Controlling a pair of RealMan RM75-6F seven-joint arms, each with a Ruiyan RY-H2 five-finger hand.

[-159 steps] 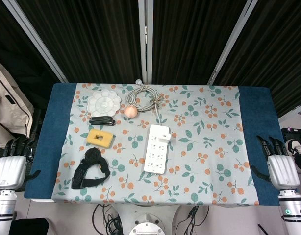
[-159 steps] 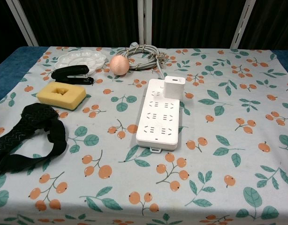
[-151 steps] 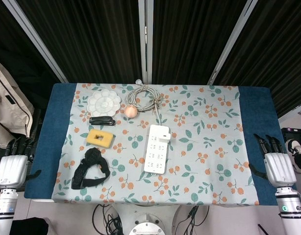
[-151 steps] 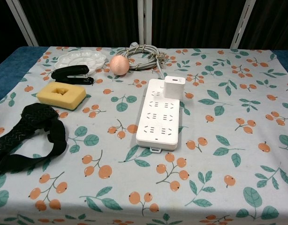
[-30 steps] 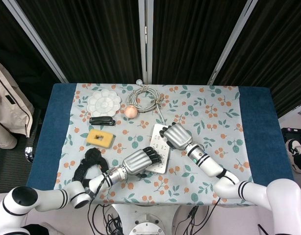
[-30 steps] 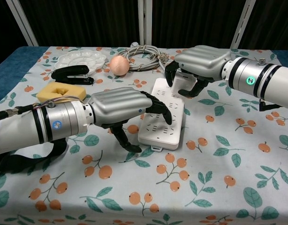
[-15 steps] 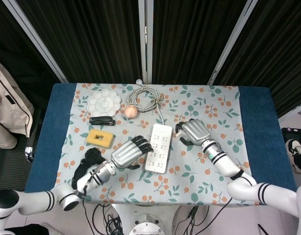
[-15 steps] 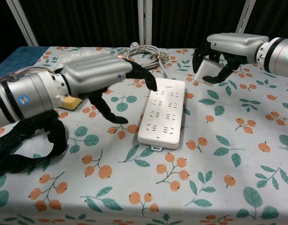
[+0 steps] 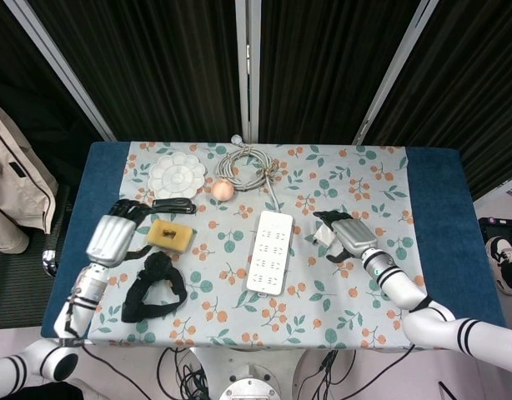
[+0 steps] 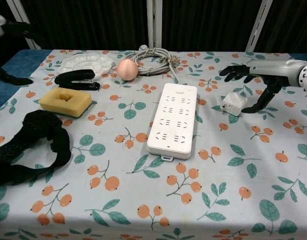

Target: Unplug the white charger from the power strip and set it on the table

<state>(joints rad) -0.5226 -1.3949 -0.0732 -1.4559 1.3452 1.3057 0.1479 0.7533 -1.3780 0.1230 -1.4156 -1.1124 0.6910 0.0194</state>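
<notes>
Charger (image 10: 234, 103) lies unplugged on the desk (image 10: 253, 165), right of the strip (image 10: 173, 120); right robot hand (image 10: 263, 80) spread above it (task appears complete).

1. The small white charger block (image 10: 234, 104) is out of the long white power strip (image 10: 173, 120) and lies on the flowery tablecloth (image 10: 253, 165).
2. The right hand (image 10: 257, 75) has let go, fingers spread.
3. The left hand (image 9: 112, 237) has pulled back left.

We note a table (image 9: 439, 179) w/ blue cover under a floral-print cloth (image 9: 348, 196). Behind it: black pleated curtains (image 9: 156, 58) w/ white frame bars (image 9: 248, 67). Beige coat (image 9: 10, 183) hangs at far left; grey floor (image 9: 22, 275) below.
</notes>
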